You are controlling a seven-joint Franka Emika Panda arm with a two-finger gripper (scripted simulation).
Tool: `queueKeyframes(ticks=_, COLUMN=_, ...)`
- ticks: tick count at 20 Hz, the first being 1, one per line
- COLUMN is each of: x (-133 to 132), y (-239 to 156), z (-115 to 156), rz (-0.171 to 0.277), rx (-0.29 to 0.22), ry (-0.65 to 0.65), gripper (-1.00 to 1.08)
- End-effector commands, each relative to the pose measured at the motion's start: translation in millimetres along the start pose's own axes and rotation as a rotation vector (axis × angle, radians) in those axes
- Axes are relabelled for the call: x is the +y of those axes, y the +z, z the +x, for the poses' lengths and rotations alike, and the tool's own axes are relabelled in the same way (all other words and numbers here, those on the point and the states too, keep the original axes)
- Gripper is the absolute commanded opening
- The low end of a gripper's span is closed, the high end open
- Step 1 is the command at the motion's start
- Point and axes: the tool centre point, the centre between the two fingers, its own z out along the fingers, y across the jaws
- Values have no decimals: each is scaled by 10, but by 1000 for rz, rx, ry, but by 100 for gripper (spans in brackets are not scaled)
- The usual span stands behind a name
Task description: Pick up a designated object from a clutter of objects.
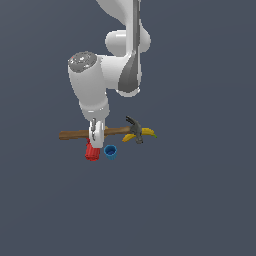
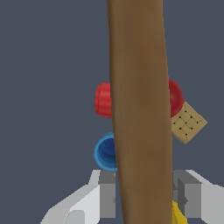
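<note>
1. Exterior view: the claw hammer (image 1: 75,134) lies nearly level, its long axis running from the exterior view's left to right, with the wooden handle end at the left and the dark metal head at the right.
2. The gripper (image 1: 96,134) sits over the handle's middle, its fingers on either side of the handle.
3. A yellow banana (image 1: 145,133) lies behind the hammer head; a red ribbed cylinder (image 1: 92,152) and a small blue cup (image 1: 110,152) stand below the handle, just beside each other.
4. Wrist view: the brown handle (image 2: 140,113) fills the middle, passing between the grey fingers (image 2: 107,199), which pinch it.
5. Beyond it show the red cylinder, blue cup (image 2: 104,153) and a tan block (image 2: 188,123).
</note>
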Motion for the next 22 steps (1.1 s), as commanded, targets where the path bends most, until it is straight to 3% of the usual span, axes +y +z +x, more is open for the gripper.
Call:
queueKeyframes(ticks=1, x=162, y=-199, z=173, rz=3, rx=-1, ry=0, gripper=-100)
queueKeyframes(ticks=13, x=945, y=-1110, z=1011, rz=2, rx=1, ry=1, gripper=-100)
queueKeyframes(ticks=22, x=1323, y=-1595, z=1457, rz=1, rx=4, ry=1, gripper=-100)
